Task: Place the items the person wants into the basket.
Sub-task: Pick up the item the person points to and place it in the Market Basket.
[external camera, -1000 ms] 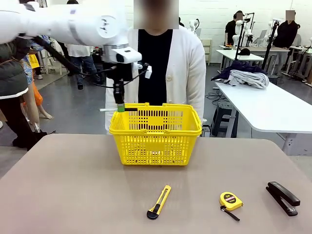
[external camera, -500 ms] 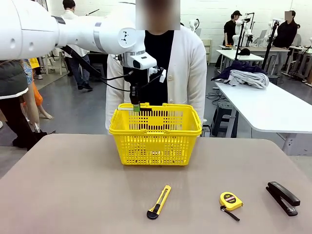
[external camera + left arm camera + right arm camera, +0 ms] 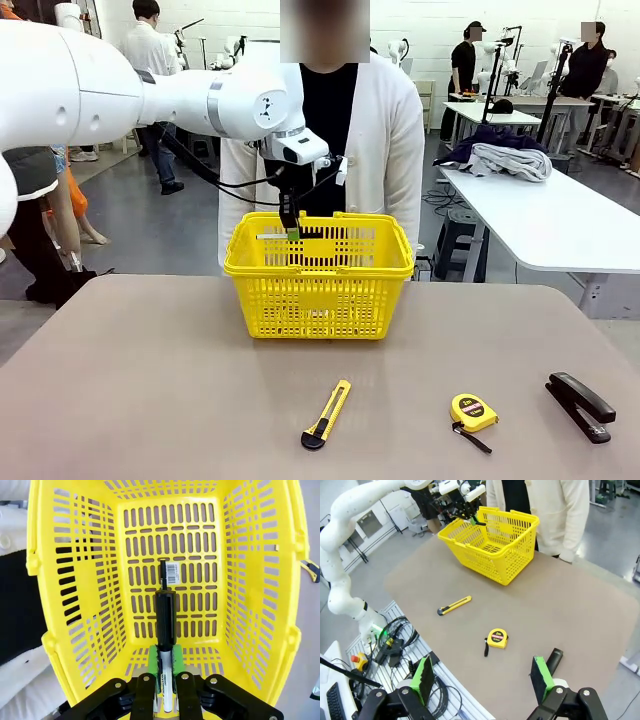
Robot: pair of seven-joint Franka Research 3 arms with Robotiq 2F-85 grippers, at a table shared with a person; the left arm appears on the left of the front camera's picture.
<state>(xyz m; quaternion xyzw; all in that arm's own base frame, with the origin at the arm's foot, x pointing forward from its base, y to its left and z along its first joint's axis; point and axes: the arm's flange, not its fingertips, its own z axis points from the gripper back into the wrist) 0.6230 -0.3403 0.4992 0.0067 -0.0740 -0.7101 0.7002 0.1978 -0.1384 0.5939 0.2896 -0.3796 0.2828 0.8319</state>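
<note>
The yellow basket point(image 3: 318, 280) stands at the table's far middle, in front of the person point(image 3: 385, 130). My left gripper point(image 3: 291, 232) hangs over its back left part, shut on a white marker point(image 3: 268, 237) with a black cap. In the left wrist view the marker point(image 3: 165, 617) points out from between the green pads point(image 3: 153, 661) over the basket floor point(image 3: 200, 545), where a slim black pen point(image 3: 163, 572) with a barcode label lies. A black stapler point(image 3: 580, 405) rests at the front right. My right gripper point(image 3: 482, 680) is open above the table's near edge, the stapler point(image 3: 553, 658) partly behind one finger.
A yellow-and-black utility knife point(image 3: 327, 413) lies at the front middle and a round yellow tape measure point(image 3: 472, 412) to its right. Both also show below my right gripper: knife point(image 3: 454, 605), tape measure point(image 3: 496, 637). Other tables and people stand behind.
My left gripper has carried the marker rightward and lower, from beside the basket's left rim to over its inside. The tools on the table have not moved.
</note>
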